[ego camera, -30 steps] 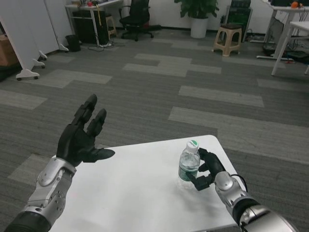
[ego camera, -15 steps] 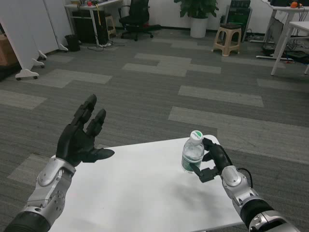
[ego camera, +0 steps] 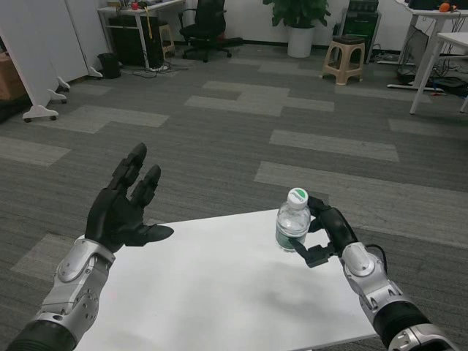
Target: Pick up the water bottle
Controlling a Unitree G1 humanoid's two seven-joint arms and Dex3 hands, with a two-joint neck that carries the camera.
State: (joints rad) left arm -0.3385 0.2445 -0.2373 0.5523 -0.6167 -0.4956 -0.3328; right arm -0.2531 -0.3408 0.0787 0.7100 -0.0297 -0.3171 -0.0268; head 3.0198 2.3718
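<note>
A small clear water bottle [ego camera: 292, 223] with a green-and-white cap is held upright above the right side of the white table [ego camera: 205, 292]. My right hand [ego camera: 325, 232] grips it from the right, fingers wrapped around its body. The bottle's base hangs a little above the tabletop. My left hand [ego camera: 124, 205] is raised over the table's left edge, fingers spread, holding nothing.
Grey carpeted floor lies beyond the table. Far back stand a black office chair [ego camera: 208, 28], a beige stool [ego camera: 345, 58], a potted plant [ego camera: 300, 22] and white partitions [ego camera: 36, 51] at the left. A white desk [ego camera: 439, 44] is at the far right.
My right hand has lifted the water bottle off the table and carried it slightly up and away. The left hand has stayed where it was.
</note>
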